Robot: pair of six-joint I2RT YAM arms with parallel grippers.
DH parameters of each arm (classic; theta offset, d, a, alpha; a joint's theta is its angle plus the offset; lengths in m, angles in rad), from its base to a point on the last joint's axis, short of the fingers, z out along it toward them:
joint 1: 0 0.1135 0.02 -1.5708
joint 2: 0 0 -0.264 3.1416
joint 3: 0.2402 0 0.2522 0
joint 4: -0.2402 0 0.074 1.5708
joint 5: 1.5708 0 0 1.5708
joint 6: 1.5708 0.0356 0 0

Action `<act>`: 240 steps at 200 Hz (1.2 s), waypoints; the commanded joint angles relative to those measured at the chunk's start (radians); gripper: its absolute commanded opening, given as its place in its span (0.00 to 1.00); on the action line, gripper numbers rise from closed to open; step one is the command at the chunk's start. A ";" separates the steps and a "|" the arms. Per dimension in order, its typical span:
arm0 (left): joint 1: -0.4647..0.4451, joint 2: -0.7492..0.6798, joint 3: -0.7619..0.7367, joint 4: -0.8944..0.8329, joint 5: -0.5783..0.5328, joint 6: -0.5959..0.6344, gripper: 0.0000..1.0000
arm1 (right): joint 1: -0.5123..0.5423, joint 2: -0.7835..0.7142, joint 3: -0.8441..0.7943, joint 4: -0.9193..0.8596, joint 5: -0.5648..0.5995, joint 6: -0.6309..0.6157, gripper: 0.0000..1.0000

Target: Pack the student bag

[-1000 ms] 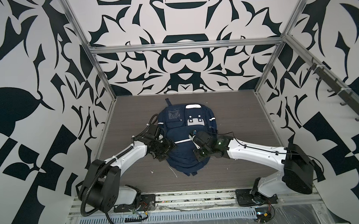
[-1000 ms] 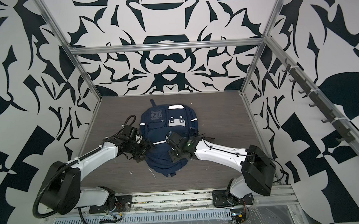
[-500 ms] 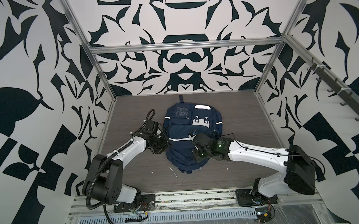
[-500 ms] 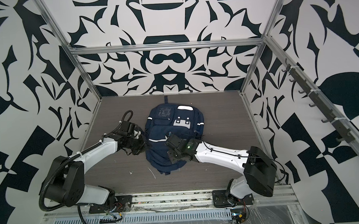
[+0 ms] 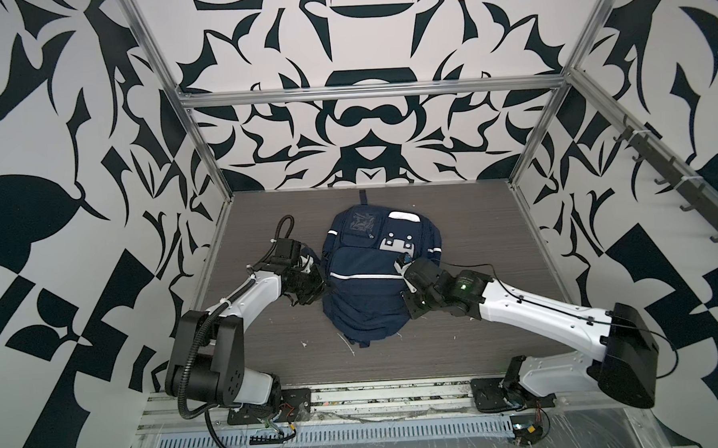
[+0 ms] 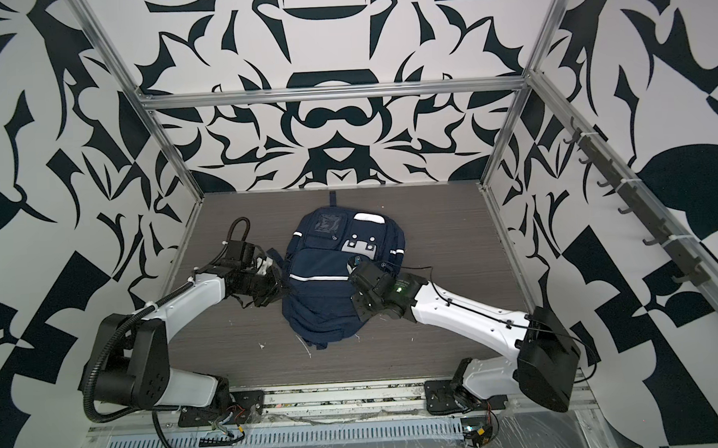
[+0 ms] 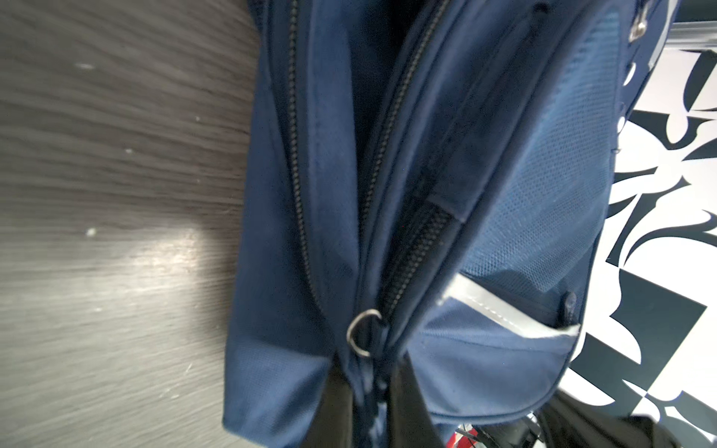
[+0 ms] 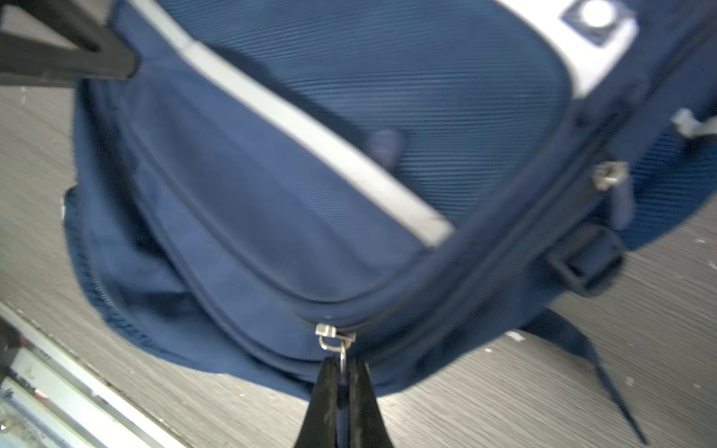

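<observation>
Nearest you, low in both top views, the worktop (image 5: pixel 458 345) shows grey wood grain flecked with pale crumbs. The student bag (image 5: pixel 365 299) lies flat on it, front face up, in the middle of the frame, its rumpled end towards you.

Now the arms: one comes in from each lower corner. The left arm meets the bag's left edge, the right arm its right edge.

Look at the right wrist view. Your right gripper (image 8: pixel 343 378) is pinched narrow at the bottom centre of the frame, clamped on the metal zip pull (image 8: pixel 336 342) at the bag's rim. A black buckle (image 8: pixel 586 263) sits at the right of that frame, and a dark strap (image 8: pixel 582 349) trails over the worktop below it.

Over to the left wrist view. Your left gripper (image 7: pixel 368 384) is narrow too, its dark fingers (image 7: pixel 339 411) closed on a navy fabric tab (image 7: pixel 368 364) that hangs from a metal ring (image 7: pixel 364 333). Two rows of zip teeth (image 7: pixel 298 155) spread apart from that ring up the frame.

Farther on, a white stripe (image 5: pixel 364 277) crosses the bag between the two grippers. Beyond it sits the grey patch (image 5: pixel 400 244), and at the far end a dark loop (image 5: pixel 363 196) points at the back wall.
</observation>
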 commanded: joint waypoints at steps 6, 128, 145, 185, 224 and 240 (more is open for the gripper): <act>0.040 0.022 0.014 -0.007 -0.103 0.070 0.00 | -0.079 -0.062 -0.006 -0.107 0.021 -0.059 0.00; 0.025 -0.277 0.039 -0.321 -0.018 0.139 1.00 | -0.025 0.042 0.091 0.019 -0.060 -0.066 0.00; 0.004 -0.348 -0.056 -0.303 0.002 0.072 0.99 | 0.002 0.075 0.137 0.026 -0.063 -0.073 0.00; -0.073 -0.429 -0.165 -0.184 0.031 -0.090 0.99 | 0.066 0.127 0.209 0.027 -0.061 -0.077 0.00; -0.143 -0.360 -0.201 0.023 0.006 -0.200 0.99 | 0.111 0.179 0.259 0.051 -0.068 -0.061 0.00; -0.159 -0.329 -0.203 0.072 -0.029 -0.223 1.00 | 0.122 0.194 0.269 0.069 -0.070 -0.049 0.00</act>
